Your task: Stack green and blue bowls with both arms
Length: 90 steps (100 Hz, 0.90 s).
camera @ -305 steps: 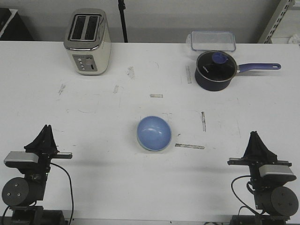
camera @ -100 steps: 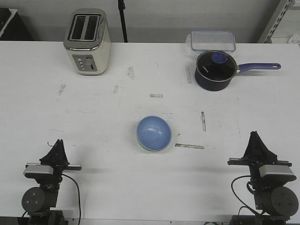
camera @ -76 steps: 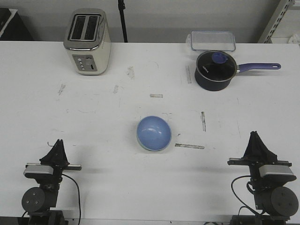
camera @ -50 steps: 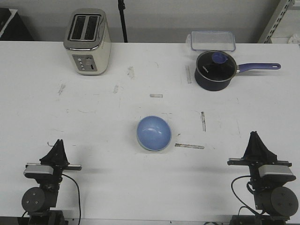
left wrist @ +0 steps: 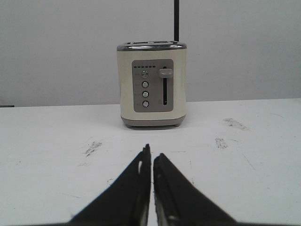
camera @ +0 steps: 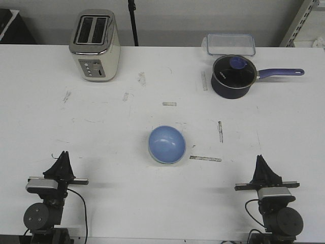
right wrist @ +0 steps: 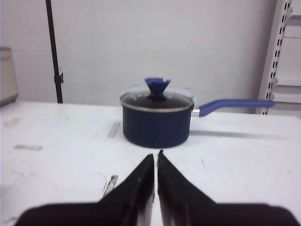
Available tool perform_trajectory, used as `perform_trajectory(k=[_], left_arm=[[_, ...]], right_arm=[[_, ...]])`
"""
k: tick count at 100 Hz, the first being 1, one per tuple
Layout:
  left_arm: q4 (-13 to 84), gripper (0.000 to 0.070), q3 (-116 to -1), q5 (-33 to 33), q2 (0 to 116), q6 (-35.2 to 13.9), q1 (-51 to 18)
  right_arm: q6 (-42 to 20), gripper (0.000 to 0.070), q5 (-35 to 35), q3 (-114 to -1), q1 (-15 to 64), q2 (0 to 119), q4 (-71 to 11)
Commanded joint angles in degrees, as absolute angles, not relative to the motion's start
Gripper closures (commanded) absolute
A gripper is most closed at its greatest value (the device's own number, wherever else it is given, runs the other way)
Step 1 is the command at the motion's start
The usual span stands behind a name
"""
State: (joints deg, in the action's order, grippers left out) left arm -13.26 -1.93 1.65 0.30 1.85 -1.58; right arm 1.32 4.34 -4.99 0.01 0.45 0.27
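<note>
Blue bowl [camera: 167, 144]: one, on the white table [camera: 101, 132] near its middle, sitting in a second bowl of which only a pale rim shows; colour not clear. It lies ahead of and between both grippers, well apart from each. Left gripper [camera: 62, 161]: one, at the near left edge, fingers pressed together, empty. Right gripper [camera: 261, 165]: one, near right edge, fingers likewise together, empty; it now sits nearer the bowl's side and lower than half a second ago. Toaster [camera: 95, 45]: one, far left. Saucepan [camera: 232, 75]: one, lidded, far right. Clear container [camera: 230, 43]: one, behind the saucepan.
</note>
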Motion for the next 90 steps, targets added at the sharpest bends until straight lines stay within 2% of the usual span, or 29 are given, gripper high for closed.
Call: perform_trajectory(k=[1,15,40,64,90], left_arm=[[-14.22,0.0699,-0.67,1.69,0.19,1.91,-1.63],[-14.17,0.0699,-0.67,1.69,0.19,1.89,-1.63],[-14.02,0.0699,-0.67,1.67,0.19,1.89,-1.63],[-14.00,0.0699,-0.67,1.67,0.19,1.89,-1.63],[-14.00,0.0699,-0.67,1.67,0.19,1.89,-1.63]], right_arm=[[1.98,0.0695,4.19,-3.42,0.16,0.10,1.91],[1.98,0.0696,3.88,-0.69,0.71,0.05,3.66],[1.98,0.0696,-1.87,-0.69,3.25,0.05,3.46],[1.98,0.0696,1.15,-0.69,3.73,0.05,4.21],[1.98,0.0696,1.17,-0.69,3.20,0.05,4.21]])
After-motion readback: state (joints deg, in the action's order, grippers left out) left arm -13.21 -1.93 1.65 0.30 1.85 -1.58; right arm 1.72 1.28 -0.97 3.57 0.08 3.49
